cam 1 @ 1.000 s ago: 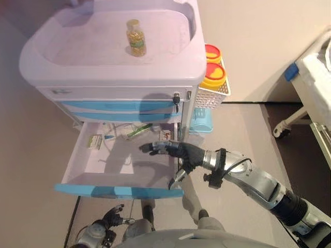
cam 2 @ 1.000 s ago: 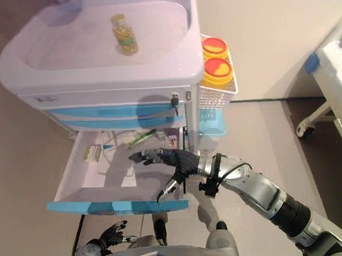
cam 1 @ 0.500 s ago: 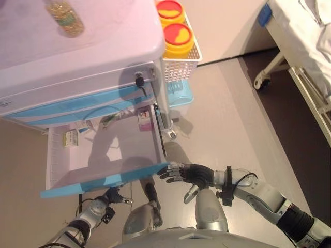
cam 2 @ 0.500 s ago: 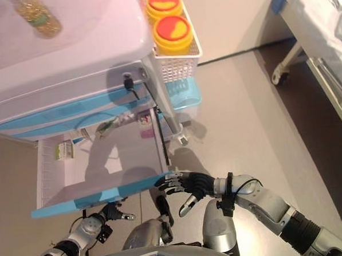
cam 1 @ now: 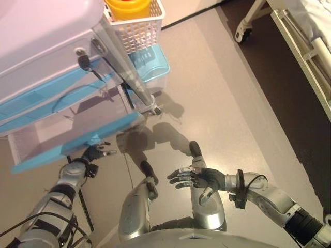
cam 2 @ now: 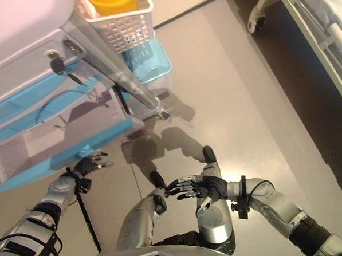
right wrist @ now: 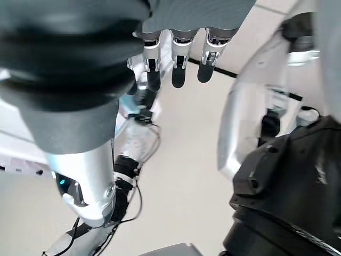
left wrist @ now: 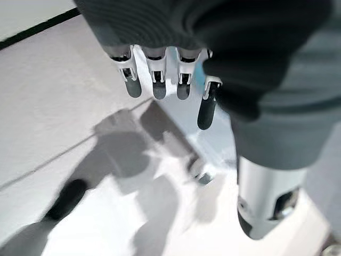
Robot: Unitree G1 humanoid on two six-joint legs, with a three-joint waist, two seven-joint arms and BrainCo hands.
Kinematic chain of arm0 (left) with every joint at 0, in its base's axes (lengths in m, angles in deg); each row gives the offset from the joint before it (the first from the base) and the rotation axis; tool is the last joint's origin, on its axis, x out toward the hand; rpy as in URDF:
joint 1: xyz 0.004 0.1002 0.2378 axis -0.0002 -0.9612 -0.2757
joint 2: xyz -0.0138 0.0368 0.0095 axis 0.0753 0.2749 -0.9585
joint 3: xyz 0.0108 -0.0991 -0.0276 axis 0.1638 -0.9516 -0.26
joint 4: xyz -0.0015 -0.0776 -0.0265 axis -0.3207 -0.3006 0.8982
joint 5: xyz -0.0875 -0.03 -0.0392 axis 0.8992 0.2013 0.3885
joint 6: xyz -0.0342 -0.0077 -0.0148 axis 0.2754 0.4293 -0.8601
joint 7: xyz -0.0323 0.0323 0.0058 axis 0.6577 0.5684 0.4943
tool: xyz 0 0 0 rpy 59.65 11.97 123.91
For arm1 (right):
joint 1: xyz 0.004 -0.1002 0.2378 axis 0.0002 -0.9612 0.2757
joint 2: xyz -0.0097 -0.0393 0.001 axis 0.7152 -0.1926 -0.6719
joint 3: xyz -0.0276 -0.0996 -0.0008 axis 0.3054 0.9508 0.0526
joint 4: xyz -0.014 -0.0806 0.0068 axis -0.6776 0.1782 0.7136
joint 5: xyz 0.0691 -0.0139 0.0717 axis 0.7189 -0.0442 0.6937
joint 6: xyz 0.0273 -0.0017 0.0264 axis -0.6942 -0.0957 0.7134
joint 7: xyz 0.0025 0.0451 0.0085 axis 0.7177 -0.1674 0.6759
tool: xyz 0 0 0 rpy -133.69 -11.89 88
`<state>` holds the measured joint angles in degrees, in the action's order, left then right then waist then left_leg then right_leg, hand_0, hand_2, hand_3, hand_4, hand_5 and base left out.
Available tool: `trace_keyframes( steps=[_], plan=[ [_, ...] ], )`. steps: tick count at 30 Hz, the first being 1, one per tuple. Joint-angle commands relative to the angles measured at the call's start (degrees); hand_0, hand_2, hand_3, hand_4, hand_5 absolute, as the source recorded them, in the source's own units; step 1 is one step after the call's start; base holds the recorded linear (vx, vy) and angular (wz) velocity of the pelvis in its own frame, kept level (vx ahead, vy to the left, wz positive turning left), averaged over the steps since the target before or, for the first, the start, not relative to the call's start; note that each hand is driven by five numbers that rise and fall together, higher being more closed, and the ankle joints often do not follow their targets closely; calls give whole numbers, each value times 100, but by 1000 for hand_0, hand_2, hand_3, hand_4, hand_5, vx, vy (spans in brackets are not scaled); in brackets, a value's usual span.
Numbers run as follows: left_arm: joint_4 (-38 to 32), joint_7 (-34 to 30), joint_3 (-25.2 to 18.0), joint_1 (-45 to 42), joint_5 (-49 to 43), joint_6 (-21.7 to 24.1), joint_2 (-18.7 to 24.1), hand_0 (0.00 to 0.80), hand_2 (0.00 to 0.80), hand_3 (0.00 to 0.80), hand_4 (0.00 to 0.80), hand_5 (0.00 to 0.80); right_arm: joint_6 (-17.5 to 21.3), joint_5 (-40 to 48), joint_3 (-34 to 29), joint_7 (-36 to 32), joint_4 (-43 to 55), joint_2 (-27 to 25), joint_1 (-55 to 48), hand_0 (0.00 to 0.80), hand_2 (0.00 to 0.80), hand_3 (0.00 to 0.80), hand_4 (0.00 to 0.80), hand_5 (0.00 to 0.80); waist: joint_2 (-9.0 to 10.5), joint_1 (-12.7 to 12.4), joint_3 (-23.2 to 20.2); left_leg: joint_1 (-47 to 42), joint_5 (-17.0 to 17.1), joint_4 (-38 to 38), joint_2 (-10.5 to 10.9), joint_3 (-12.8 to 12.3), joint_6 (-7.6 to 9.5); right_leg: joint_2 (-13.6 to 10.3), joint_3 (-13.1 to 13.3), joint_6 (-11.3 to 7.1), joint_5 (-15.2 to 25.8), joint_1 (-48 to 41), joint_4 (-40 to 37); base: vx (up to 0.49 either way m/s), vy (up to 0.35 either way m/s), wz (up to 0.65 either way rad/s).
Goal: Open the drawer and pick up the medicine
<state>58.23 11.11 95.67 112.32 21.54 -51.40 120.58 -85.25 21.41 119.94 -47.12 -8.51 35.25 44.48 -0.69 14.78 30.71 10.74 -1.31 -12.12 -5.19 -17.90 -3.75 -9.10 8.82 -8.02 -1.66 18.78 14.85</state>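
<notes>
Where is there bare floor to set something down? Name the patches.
Free: the floor between the blue bin and the bed frame. Crowded: by the open drawer front, where the left hand sits; the right hand hangs open.

A pale grey floor point(cam 1: 222, 98) carries a lavender medical cart point(cam 1: 46, 31) at the upper left. The cart's lowest blue-fronted drawer point(cam 1: 77, 142) stands pulled out over the floor. A white mesh basket point(cam 1: 135, 28) with a yellow container point(cam 1: 126, 8) hangs on the cart's side, a light blue bin point(cam 1: 152, 62) below it. A bed's white frame point(cam 1: 300, 51) and castor point(cam 1: 241, 36) stand on a darker floor strip point(cam 1: 279, 88) at the right.
</notes>
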Motion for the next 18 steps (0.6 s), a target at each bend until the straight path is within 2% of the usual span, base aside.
trace_keyframes(
  steps=[1,6,10,15,18],
  plan=[
    [249,107,-712,451,625,-71,1219,0,0,0,0,0,412,-2,24,-58,369,92,-335,0,0,0,0,0,309,51,-92,604,-1065,-1653,-28,141,244,-161,-45,-59,507,324,-211,-68,-11,-1],
    [477,255,-986,987,1113,-289,1770,0,0,0,0,0,564,-69,117,202,394,273,-412,0,0,0,0,0,369,-14,-92,863,-1102,-1747,-59,188,295,-142,-118,-100,537,502,-179,-50,-31,0],
    [705,442,-1206,1276,1369,-264,2097,0,0,0,0,0,650,-138,208,307,368,461,-445,0,0,0,0,0,448,-93,-92,961,-1153,-1794,-82,250,339,-123,-209,-142,563,551,-174,-24,-75,14],
    [942,636,-1285,1546,1378,-231,2407,0,0,0,0,0,639,-42,372,498,399,656,-356,0,0,0,0,0,636,-212,-92,1027,-1243,-1868,-115,344,385,-70,-346,-177,599,513,-201,-13,-127,5],
    [907,505,-1262,1577,1163,-213,2474,0,0,0,0,0,643,40,422,507,398,748,-282,0,0,0,0,0,742,-298,-92,1048,-1293,-1892,-127,416,406,-44,-428,-198,616,477,-213,-14,-159,8]
  ],
)
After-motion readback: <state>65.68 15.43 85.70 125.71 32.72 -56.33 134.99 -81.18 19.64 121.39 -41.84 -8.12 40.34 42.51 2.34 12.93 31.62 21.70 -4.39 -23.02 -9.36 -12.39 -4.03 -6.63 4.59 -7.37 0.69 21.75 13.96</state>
